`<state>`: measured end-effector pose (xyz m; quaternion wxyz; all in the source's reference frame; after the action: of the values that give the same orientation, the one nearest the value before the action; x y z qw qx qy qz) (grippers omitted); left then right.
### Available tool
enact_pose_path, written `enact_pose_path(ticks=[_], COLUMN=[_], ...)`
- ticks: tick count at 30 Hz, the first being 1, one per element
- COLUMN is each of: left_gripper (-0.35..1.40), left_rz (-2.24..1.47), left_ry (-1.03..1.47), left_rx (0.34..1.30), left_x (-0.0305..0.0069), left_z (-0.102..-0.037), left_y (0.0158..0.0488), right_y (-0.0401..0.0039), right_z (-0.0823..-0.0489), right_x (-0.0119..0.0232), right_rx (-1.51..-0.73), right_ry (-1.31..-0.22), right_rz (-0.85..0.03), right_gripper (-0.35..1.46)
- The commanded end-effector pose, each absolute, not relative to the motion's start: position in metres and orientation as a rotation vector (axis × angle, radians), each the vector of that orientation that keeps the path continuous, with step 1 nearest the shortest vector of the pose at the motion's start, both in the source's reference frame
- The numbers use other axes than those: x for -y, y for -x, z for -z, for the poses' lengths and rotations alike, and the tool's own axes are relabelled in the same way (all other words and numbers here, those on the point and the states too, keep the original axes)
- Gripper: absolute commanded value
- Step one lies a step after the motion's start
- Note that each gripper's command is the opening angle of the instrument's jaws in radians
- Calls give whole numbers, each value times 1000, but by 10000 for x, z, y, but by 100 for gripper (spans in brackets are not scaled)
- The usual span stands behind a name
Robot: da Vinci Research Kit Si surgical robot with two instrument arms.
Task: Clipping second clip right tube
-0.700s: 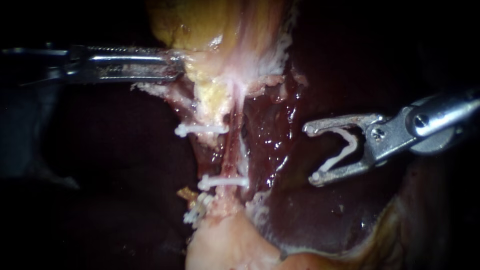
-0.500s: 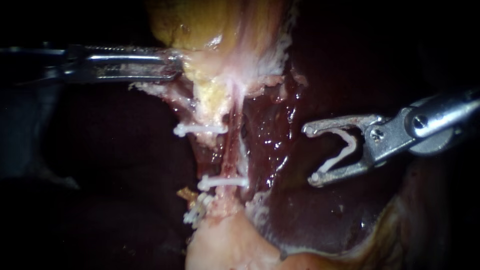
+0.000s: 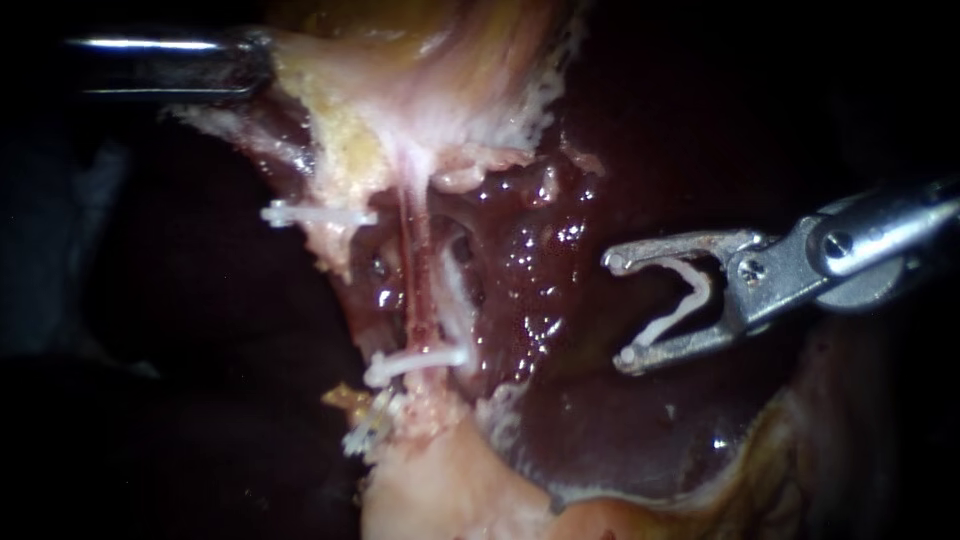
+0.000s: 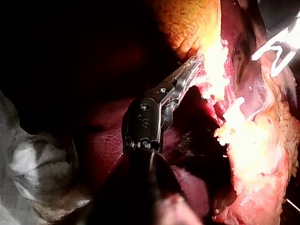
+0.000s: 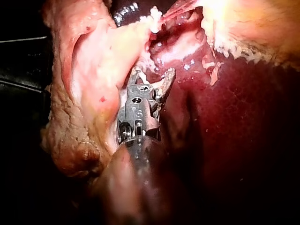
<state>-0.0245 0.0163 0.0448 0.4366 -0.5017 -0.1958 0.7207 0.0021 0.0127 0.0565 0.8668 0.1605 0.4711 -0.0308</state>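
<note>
The right instrument (image 3: 620, 310) holds its jaws wide, gripping an open clip (image 3: 685, 300) from both sides. Wet liver (image 3: 540, 260) lies between them and the right tube (image 3: 417, 270), well apart. The tube bears one fastened clip (image 3: 415, 362) low down. The left instrument (image 3: 262, 70) is clamped on pale tissue (image 3: 400, 110), now drawn farther up and left than before.

Black surroundings; a pale crumpled cloth (image 4: 28, 171) in shadow.
</note>
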Motion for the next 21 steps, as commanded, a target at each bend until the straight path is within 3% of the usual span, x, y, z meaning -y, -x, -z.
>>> enact_pose_path(ticks=[1, 7, 14, 21], left_gripper=[-35, -35, -35, -35], left_rz=[-1789, -1789, -1790, -1789], left_ry=[1252, 1252, 1251, 1251], left_rx=[483, 481, 478, 476], left_x=[-163, -161, -159, -158], left_z=[-445, -445, -446, -445], left_y=[244, 244, 245, 246], right_y=[-21, -26, -63, -108], right_z=[-565, -562, -560, -579], right_x=[-127, -126, -121, -106], right_rx=[-986, -1004, -1010, -1018], right_ry=[-337, -350, -489, -553], right_rz=[65, 53, -170, -272], right_gripper=[49, 49, 49, 49])
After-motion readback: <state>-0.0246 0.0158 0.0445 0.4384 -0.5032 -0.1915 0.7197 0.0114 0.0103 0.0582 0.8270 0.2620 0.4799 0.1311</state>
